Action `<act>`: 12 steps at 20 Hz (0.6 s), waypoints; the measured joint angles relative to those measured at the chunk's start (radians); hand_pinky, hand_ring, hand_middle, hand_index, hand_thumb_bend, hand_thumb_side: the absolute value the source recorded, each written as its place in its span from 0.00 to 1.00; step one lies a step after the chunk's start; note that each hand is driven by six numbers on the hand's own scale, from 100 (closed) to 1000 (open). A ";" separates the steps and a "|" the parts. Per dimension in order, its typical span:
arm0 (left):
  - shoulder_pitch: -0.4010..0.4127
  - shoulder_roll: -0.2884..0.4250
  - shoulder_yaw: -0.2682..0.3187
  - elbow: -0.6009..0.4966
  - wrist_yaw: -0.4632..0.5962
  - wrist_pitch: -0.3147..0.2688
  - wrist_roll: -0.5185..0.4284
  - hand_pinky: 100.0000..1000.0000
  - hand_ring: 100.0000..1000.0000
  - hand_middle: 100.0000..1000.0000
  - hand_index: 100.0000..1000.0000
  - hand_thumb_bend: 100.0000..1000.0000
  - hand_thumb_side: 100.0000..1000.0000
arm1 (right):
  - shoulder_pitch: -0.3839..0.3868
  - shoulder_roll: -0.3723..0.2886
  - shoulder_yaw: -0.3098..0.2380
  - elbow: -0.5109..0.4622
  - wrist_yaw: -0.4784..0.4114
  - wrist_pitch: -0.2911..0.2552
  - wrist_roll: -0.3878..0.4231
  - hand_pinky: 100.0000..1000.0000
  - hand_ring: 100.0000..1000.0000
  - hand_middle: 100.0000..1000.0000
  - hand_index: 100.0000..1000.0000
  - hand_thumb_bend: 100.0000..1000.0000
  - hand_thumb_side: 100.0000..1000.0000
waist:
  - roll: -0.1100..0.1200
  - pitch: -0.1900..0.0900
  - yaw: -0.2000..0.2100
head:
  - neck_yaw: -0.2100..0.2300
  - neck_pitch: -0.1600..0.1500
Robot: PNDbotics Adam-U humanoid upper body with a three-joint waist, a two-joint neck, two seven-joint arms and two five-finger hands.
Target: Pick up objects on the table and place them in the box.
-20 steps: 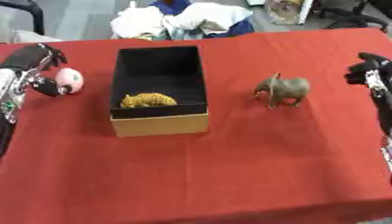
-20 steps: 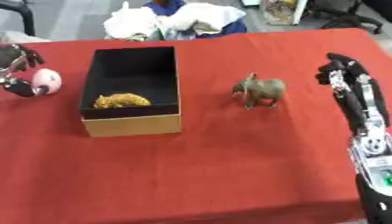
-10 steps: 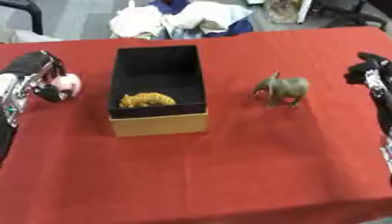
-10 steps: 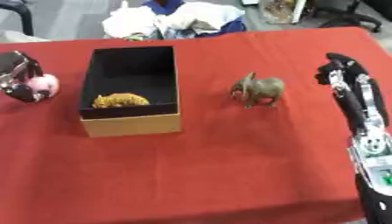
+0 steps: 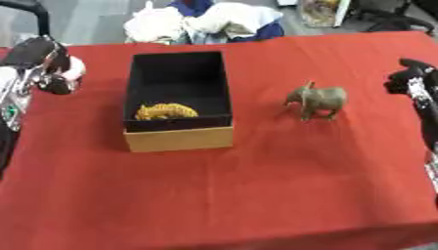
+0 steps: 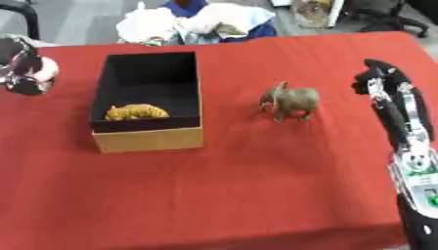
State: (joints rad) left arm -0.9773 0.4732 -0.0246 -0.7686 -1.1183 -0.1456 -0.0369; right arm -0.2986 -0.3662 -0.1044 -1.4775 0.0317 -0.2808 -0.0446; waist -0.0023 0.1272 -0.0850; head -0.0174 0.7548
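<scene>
Left hand (image 5: 41, 63) at far left, fingers curled round a pink-and-white toy (image 5: 74, 70), left of the box (image 5: 178, 139). Yellow toy (image 5: 166, 111) lies in the box's near end. Elephant (image 5: 317, 99) stands right of the box. Right hand (image 6: 383, 82) at right edge, open, empty.

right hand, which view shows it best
The right eye view: the right hand shows whole there, with its forearm running down the right side, well apart from the elephant. The left eye view catches only the hand at the right edge, its arm mostly cut off.
</scene>
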 measured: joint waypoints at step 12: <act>-0.035 -0.072 -0.165 -0.183 0.170 -0.144 -0.128 0.40 0.25 0.19 0.31 0.20 0.00 | 0.000 0.001 0.000 0.000 -0.004 -0.002 0.007 0.62 0.60 0.55 0.81 0.00 0.73 | 0.000 -0.005 -0.004 | 0.006 0.000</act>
State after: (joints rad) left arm -1.0126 0.4015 -0.1892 -0.9512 -0.9480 -0.2898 -0.1650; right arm -0.2990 -0.3656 -0.1040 -1.4772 0.0282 -0.2829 -0.0374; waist -0.0028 0.1220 -0.0888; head -0.0110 0.7549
